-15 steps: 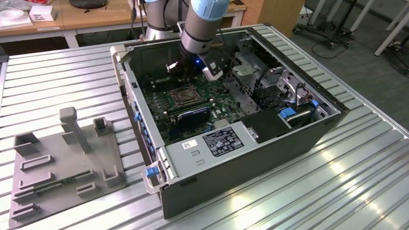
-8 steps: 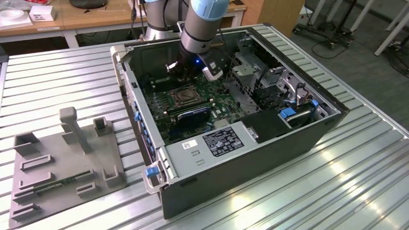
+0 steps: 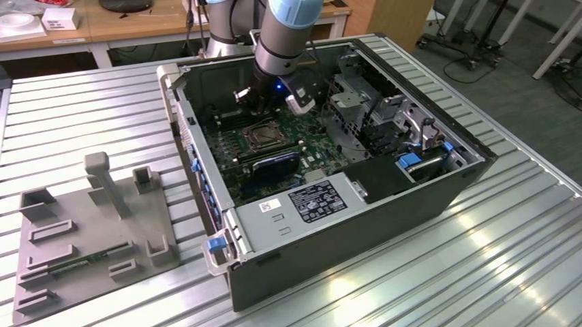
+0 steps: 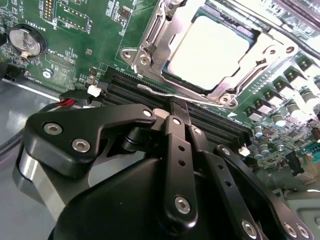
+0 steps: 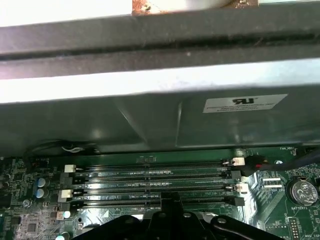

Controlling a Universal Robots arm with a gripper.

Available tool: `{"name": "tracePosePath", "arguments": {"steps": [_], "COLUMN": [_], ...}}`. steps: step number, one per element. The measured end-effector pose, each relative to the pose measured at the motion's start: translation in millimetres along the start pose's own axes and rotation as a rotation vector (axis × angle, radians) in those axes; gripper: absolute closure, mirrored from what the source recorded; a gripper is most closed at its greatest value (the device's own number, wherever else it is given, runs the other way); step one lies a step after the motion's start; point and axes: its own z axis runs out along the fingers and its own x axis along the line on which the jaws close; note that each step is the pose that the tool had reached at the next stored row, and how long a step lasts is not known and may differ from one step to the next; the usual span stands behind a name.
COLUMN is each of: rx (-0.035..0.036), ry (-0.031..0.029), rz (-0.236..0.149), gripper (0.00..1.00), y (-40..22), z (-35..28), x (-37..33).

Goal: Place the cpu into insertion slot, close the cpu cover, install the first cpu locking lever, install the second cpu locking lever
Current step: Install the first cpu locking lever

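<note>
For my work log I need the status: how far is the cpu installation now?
Looks done: the cpu sits in the insertion slot, and the cpu cover lies closed over it. In hand: the shut gripper has its tip at the wire locking lever beside the memory slots. Left: I cannot tell if either lever is latched, so both remain unconfirmed.

Bright overhead glare along the ribbed table [image 3: 473, 272]; near-white washout on the cpu [image 4: 212, 50] in the second wrist view; shadow inside the computer case [image 3: 382, 228].
</note>
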Motion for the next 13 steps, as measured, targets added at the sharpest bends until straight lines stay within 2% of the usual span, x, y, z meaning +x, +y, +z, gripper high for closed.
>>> {"name": "tracePosePath", "arguments": {"steps": [4,13], "rx": [0.0002,0.0006], "ry": [-0.0005,-0.0008], "rz": [0.001,0.003], "gripper": [0.89,0.89], "y": [1.3,5.3], "z": [-4.2,-18.0], "x": [0.3,1.3]}}
